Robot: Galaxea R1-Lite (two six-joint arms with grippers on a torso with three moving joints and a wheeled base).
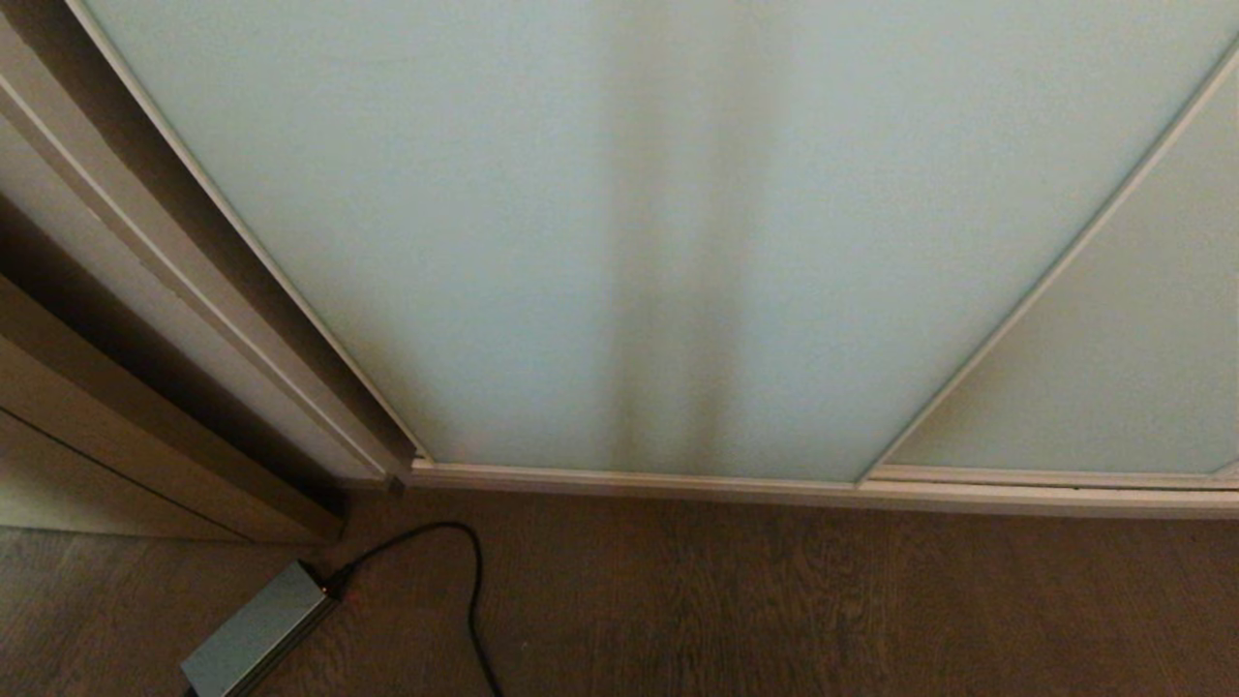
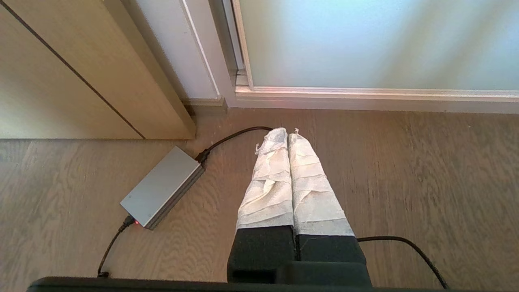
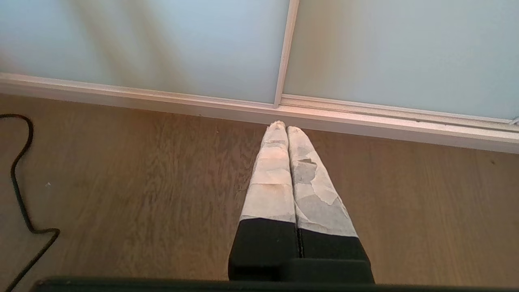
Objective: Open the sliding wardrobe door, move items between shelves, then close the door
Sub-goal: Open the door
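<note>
The sliding wardrobe door [image 1: 581, 242] is a frosted pale blue-green glass panel in a slim off-white frame, and it stands closed, filling the head view. It also shows as the door [image 2: 365, 40] in the left wrist view and the door [image 3: 142, 44] in the right wrist view. A second glass panel [image 1: 1113, 368] sits behind it on the right. My left gripper [image 2: 287, 132] hangs shut over the wood floor, short of the door's bottom rail. My right gripper [image 3: 285, 126] is shut too, close to where the two panels meet. The items and the shelves are hidden behind the door.
A grey power brick [image 2: 162, 187] with a black cable [image 2: 231, 138] lies on the wood floor [image 1: 774, 600] to the left. The beige wooden side frame [image 1: 145, 387] stands left of the door. A white bottom rail [image 1: 823, 489] runs along the floor.
</note>
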